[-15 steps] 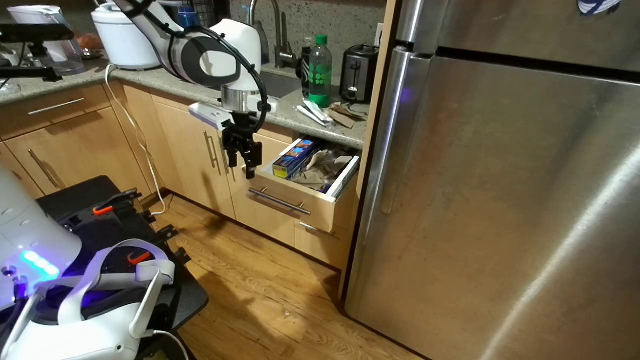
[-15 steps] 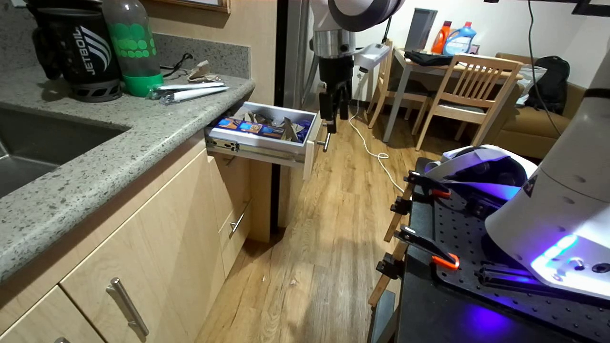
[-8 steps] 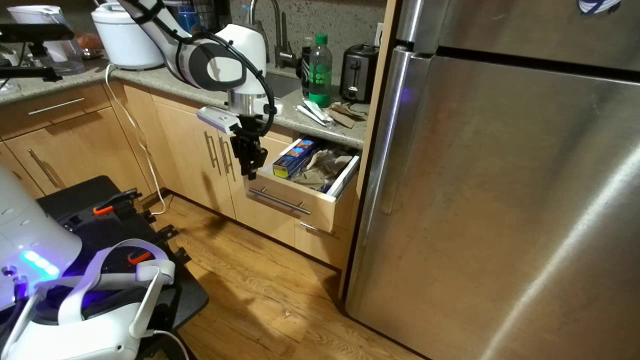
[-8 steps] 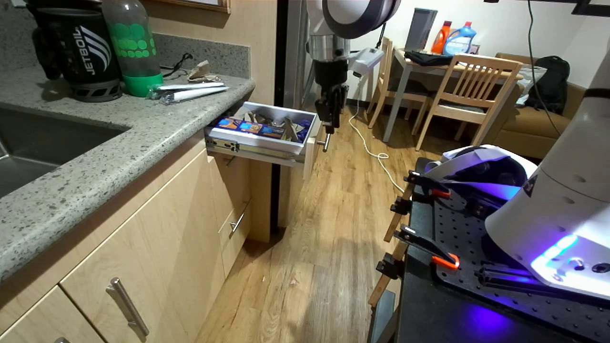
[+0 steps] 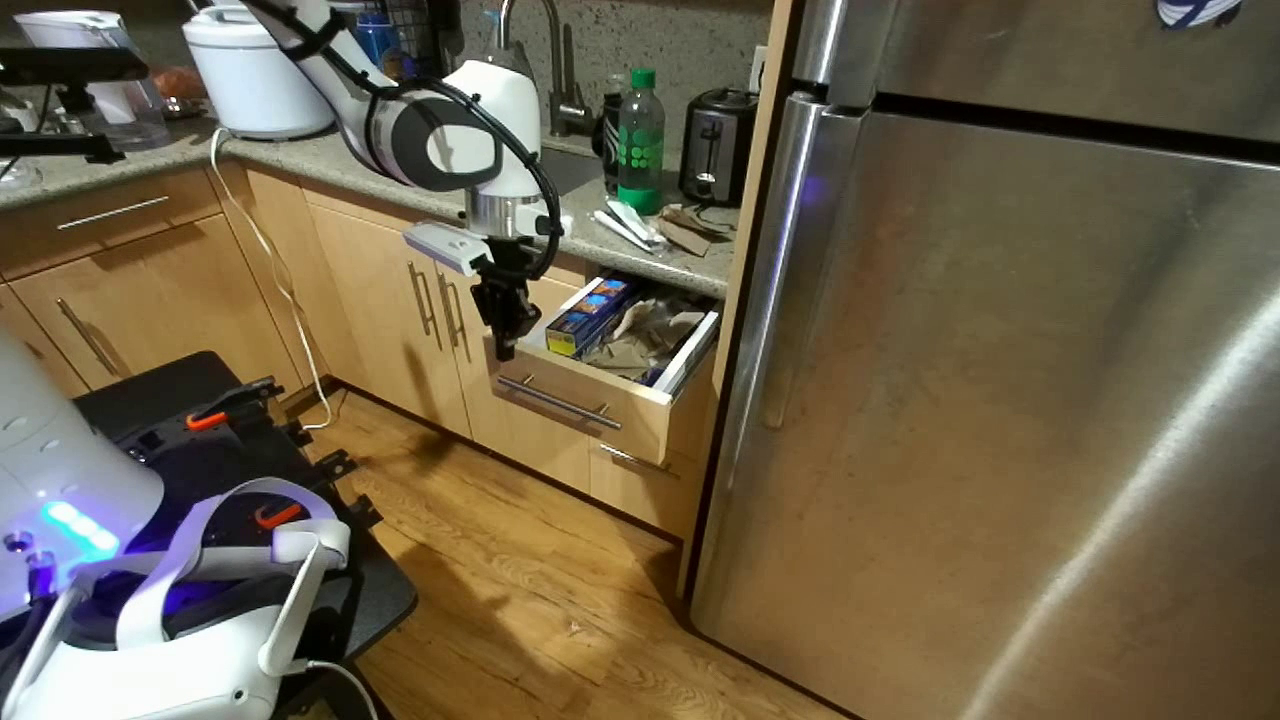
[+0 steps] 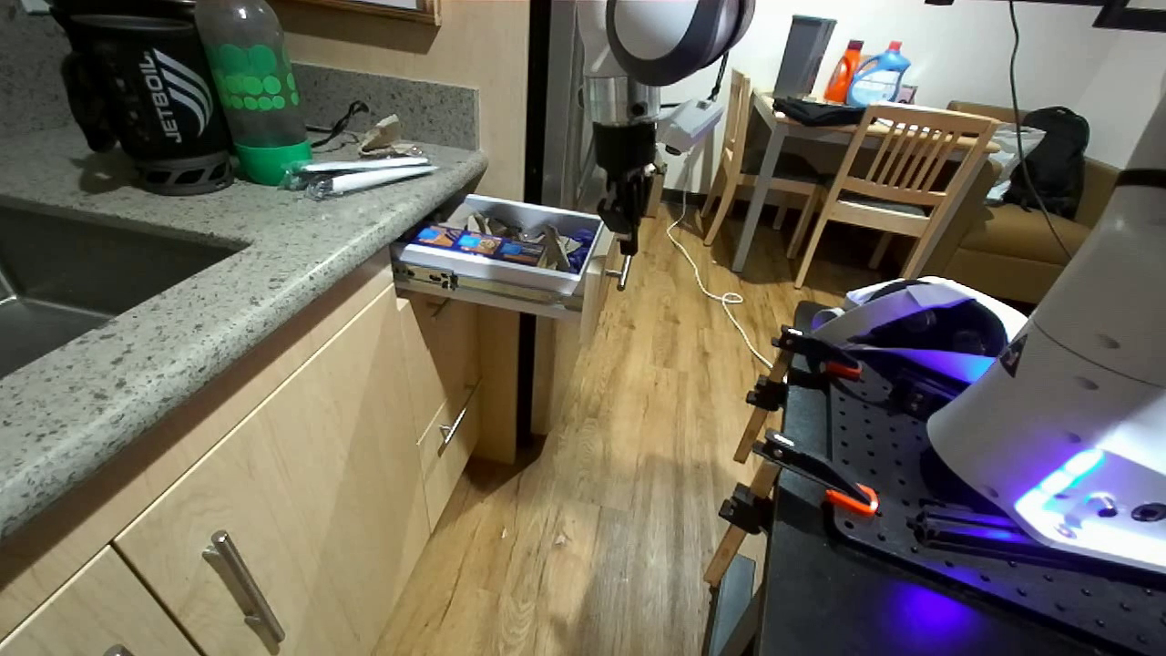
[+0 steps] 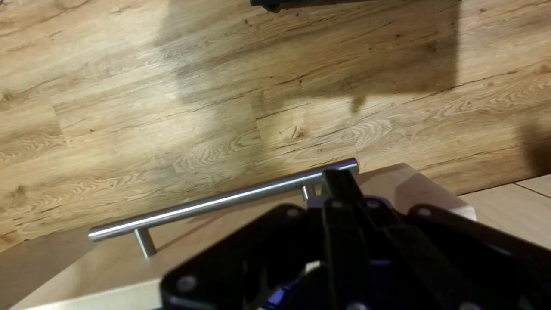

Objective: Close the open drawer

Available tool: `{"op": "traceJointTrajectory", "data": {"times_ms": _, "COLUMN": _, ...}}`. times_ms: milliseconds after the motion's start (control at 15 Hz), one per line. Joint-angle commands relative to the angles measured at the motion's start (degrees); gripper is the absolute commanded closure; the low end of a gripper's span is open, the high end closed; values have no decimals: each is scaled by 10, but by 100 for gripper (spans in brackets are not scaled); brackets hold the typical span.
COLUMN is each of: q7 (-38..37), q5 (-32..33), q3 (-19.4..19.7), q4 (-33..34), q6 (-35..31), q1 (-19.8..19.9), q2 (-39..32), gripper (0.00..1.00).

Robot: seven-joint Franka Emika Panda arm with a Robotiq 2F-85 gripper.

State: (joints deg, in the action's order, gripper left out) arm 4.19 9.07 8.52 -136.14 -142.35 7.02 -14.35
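Observation:
The light-wood drawer (image 5: 575,385) stands pulled out below the counter in both exterior views. It holds a blue box (image 5: 590,318) and crumpled brown paper (image 5: 640,335). A straight metal handle (image 7: 224,199) crosses its pale front. My gripper (image 5: 505,350) points down at one end of that front, close to its top edge; whether it touches the wood I cannot tell. In the wrist view the black fingers are together with nothing between them, and the fingertips overlap one end of the handle. The gripper's linkage hides part of the drawer there.
A grey stone counter (image 6: 364,214) overhangs the drawer, carrying a green-capped bottle (image 5: 641,140) and a toaster (image 5: 717,150). A steel fridge (image 5: 1000,350) stands beside the cabinets. Opposite is the black table (image 6: 820,592) bearing my arm's base and a headset (image 6: 920,319).
The fingers have come together from open. The arm has moved toward the drawer front and slightly down. The drawer stands in the same place.

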Motion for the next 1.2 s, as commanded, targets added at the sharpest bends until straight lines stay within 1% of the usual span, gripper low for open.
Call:
{"op": "traceJointTrajectory", "data": {"times_ms": 0, "q7": -5, "q5": 9, "q3": 2, "q4": 14, "q6": -8, "q1": 0, "q2": -20, "gripper": 98}}
{"op": "traceJointTrajectory", "data": {"times_ms": 67, "q7": -6, "q5": 10, "q3": 2, "q4": 16, "q6": -8, "q1": 0, "q2": -24, "gripper": 99}}
{"op": "traceJointTrajectory", "data": {"times_ms": 200, "q7": -8, "q5": 10, "q3": 3, "q4": 21, "q6": -9, "q1": -1, "q2": -31, "gripper": 98}}
{"op": "traceJointTrajectory", "data": {"times_ms": 1133, "q7": -51, "q5": 6, "q3": 6, "q4": 50, "q6": -48, "q1": -10, "q2": -65, "gripper": 99}}
